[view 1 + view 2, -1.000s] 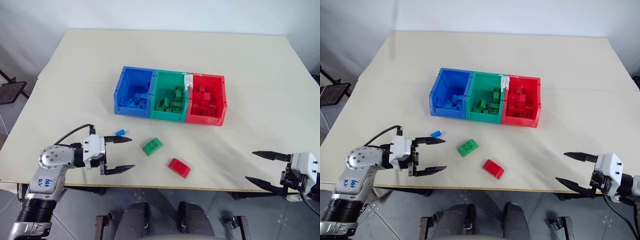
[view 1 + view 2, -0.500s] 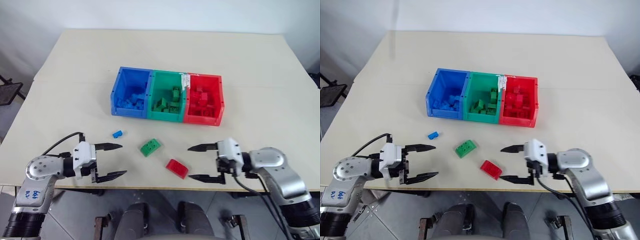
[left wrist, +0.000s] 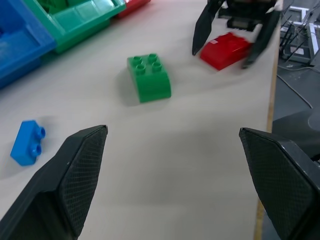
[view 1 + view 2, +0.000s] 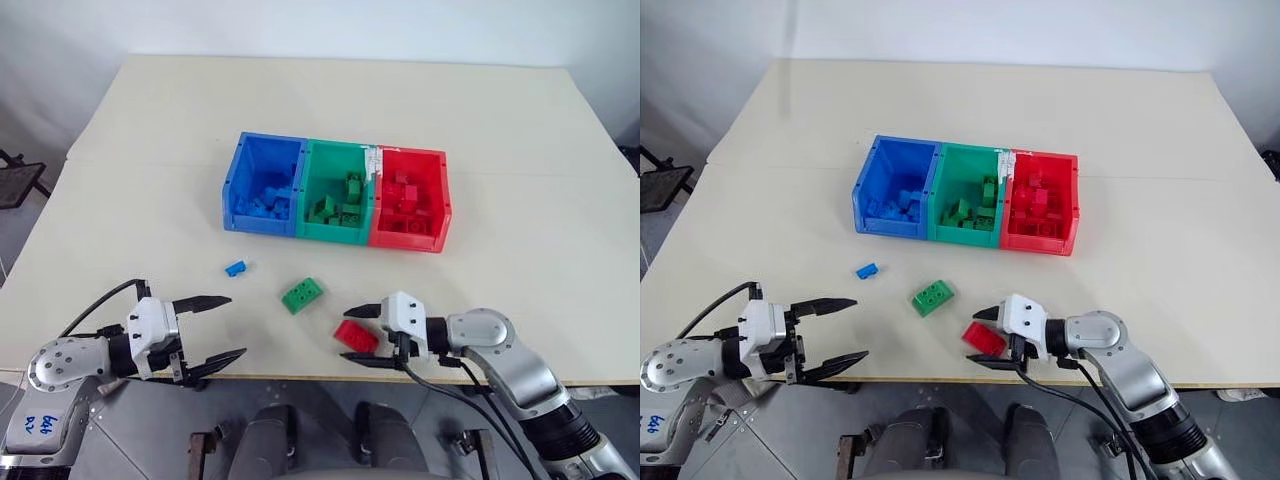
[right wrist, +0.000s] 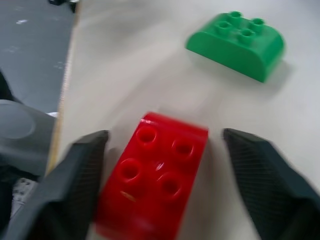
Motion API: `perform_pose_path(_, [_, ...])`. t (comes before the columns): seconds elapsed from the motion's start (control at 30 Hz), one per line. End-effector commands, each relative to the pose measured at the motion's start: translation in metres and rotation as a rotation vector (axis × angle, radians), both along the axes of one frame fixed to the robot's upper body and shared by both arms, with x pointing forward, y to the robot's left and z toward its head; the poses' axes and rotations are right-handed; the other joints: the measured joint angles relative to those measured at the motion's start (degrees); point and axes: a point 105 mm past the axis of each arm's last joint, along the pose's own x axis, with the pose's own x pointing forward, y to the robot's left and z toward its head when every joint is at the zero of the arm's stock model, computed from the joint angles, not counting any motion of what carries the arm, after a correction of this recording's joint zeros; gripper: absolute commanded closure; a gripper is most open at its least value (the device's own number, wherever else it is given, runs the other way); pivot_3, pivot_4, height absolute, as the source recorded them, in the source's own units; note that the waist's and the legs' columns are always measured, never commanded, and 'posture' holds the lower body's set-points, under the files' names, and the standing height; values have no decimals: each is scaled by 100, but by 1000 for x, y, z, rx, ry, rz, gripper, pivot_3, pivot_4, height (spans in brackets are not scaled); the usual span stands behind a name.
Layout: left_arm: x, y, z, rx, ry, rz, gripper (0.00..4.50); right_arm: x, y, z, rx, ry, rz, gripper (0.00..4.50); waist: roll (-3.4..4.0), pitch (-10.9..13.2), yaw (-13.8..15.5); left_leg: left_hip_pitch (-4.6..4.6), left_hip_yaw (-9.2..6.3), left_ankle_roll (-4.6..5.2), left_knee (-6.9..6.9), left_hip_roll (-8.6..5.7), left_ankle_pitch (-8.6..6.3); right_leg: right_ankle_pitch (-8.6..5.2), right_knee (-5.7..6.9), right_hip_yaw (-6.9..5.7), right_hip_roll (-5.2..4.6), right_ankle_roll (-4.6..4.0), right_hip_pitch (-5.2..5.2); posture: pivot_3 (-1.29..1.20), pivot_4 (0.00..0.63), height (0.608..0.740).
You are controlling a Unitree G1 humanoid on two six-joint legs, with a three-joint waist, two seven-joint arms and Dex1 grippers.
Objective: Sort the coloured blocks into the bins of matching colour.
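Cream table point(image 4: 520, 150) on grey floor; left end effector point(image 4: 222, 328) apart, right end effector point(image 4: 358, 335) straddling red block point(image 4: 355, 335).

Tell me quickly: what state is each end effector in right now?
Left end effector: open, holding nothing.
Right end effector: fingers either side of the red block; a firm grip cannot be told.

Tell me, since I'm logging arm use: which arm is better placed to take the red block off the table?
Right. The right gripper already straddles the red block; the left gripper hangs open well away.
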Motion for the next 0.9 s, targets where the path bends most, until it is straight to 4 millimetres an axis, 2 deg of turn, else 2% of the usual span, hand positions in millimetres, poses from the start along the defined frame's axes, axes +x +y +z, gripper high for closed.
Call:
perform_pose_path(0.03, [3,-3,11,-17,-37,-15,0,3,-13,-1,-14,-10,-33,2399,0,0,-1,0,0,1,1,0,1,0,1,0,0,0,0,0,150,740])
perform_pose_path(0.1, [6,-5,13,-21,-43,-22,0,6,-17,2,-10,-22,-41,3018,0,0,-7,0,0,14,1,-1,9,0,7,0,1,0,1,0,150,740])
perform_pose_path(0.3, [12,-16,18,-53,-57,-32,0,16,-26,30,142,-43,-82,2999,0,0,-10,-1,1,25,1,0,16,0,21,-3,3,1,1,0,150,740])
perform_pose_path(0.4, [16,-29,22,-89,-20,-16,0,34,-34,48,233,-52,-198,2999,0,0,-17,-1,-1,25,1,2,16,0,26,-5,4,1,2,0,150,740])
perform_pose_path(0.47, [28,-50,36,-178,-42,13,0,71,-52,82,365,-122,-395,2999,0,0,-14,0,-1,24,1,1,18,0,28,-3,4,1,2,0,150,740])
perform_pose_path(0.53, [34,-65,47,-239,-53,25,0,97,-69,103,410,-177,-538,2999,7,5,-15,-1,0,28,8,-6,31,4,32,0,1,0,3,0,150,740])
perform_pose_path(0.67, [39,-78,52,-227,-68,27,0,127,-84,121,399,-250,-650,2999,-1,-1,-17,2,-3,17,2,-4,41,12,44,-1,6,-3,-2,0,150,740])
perform_pose_path(0.83, [52,-76,63,-239,-101,82,0,154,-94,133,380,-300,-743,2999,1,1,-24,-22,12,22,-5,-6,52,10,44,0,8,-5,-30,0,150,740])
perform_pose_path(0.9, [54,-74,64,-238,-103,100,0,156,-92,132,371,-294,-729,2260,1,1,-29,-22,16,23,-3,-6,53,11,42,-1,7,-4,-30,0,150,740])
